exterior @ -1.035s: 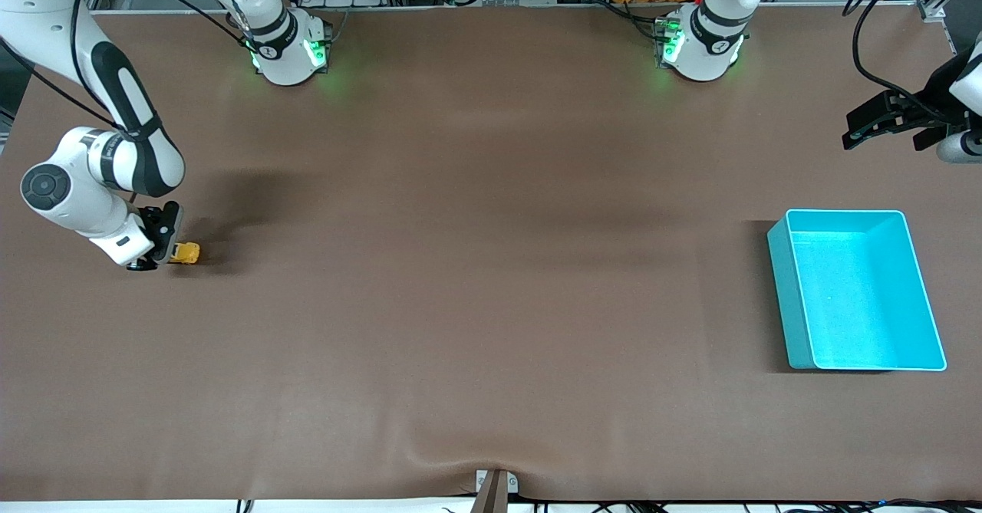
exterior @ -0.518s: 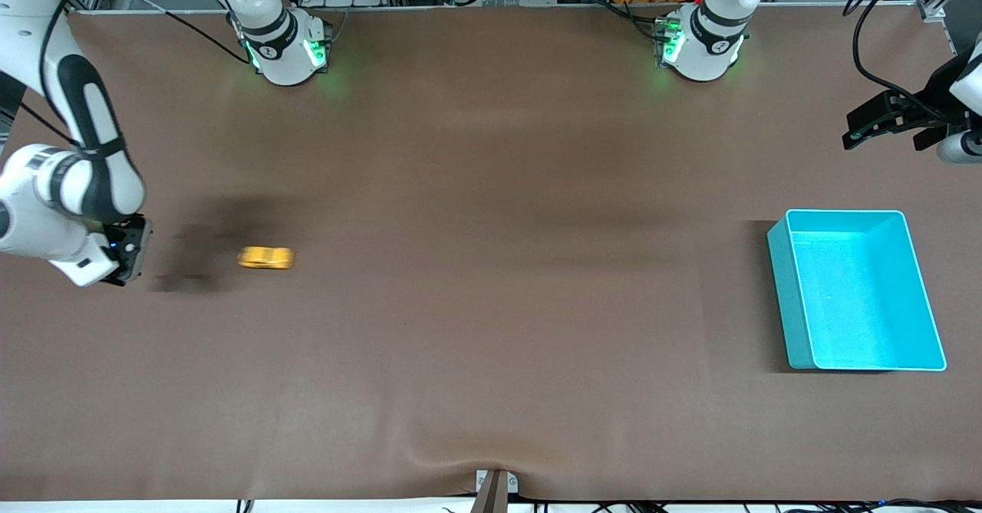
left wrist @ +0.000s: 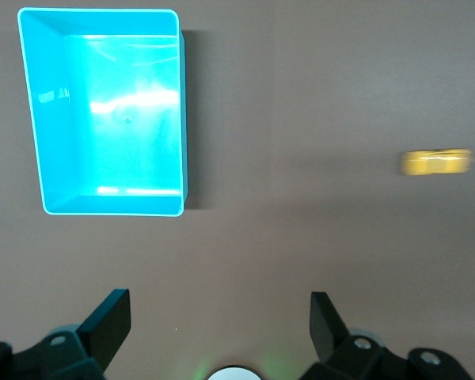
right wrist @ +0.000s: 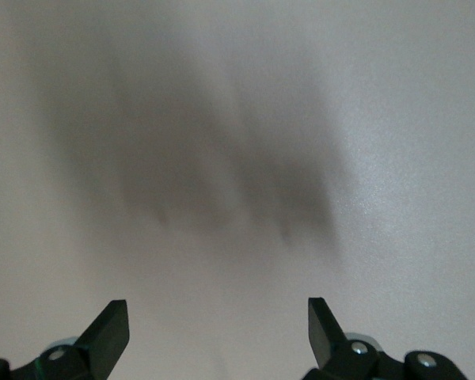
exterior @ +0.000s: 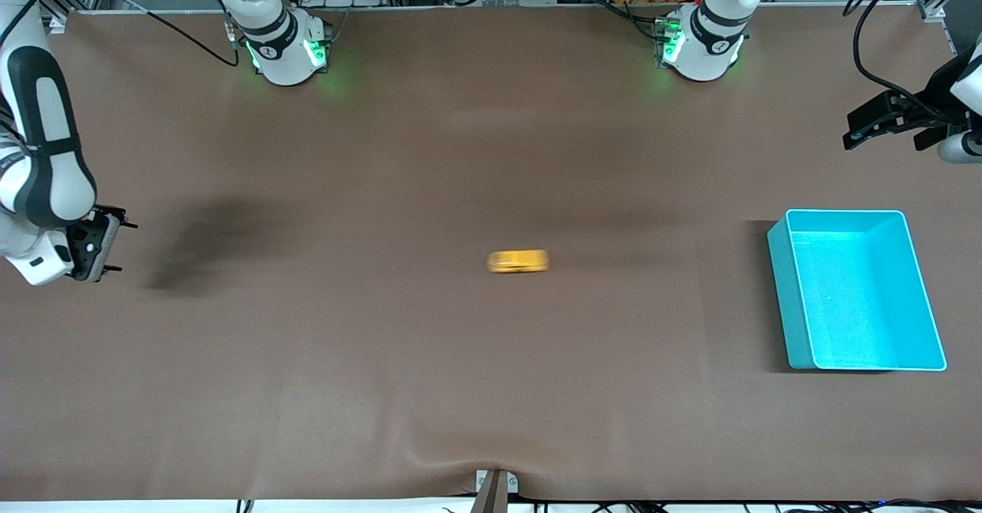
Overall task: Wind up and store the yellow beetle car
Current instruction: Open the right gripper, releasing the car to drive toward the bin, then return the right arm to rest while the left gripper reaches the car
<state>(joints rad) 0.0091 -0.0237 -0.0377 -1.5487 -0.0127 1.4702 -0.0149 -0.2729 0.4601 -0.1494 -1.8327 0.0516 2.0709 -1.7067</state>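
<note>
Right gripper (exterior: 115, 246) and left gripper (exterior: 859, 134) gape wide, empty; yellow beetle car (exterior: 519, 261) mid-table.

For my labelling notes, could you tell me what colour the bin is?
The bin is teal, shown best in the left wrist view.

right gripper (right wrist: 218, 336): two dark fingertips (right wrist: 111, 324) stand spread wide apart, nothing between them. below them lies bare brown table surface (right wrist: 412, 158). a broad, blurred dark shadow (right wrist: 190, 158) falls across that surface. no contact between fingertips and table is visible.
</note>
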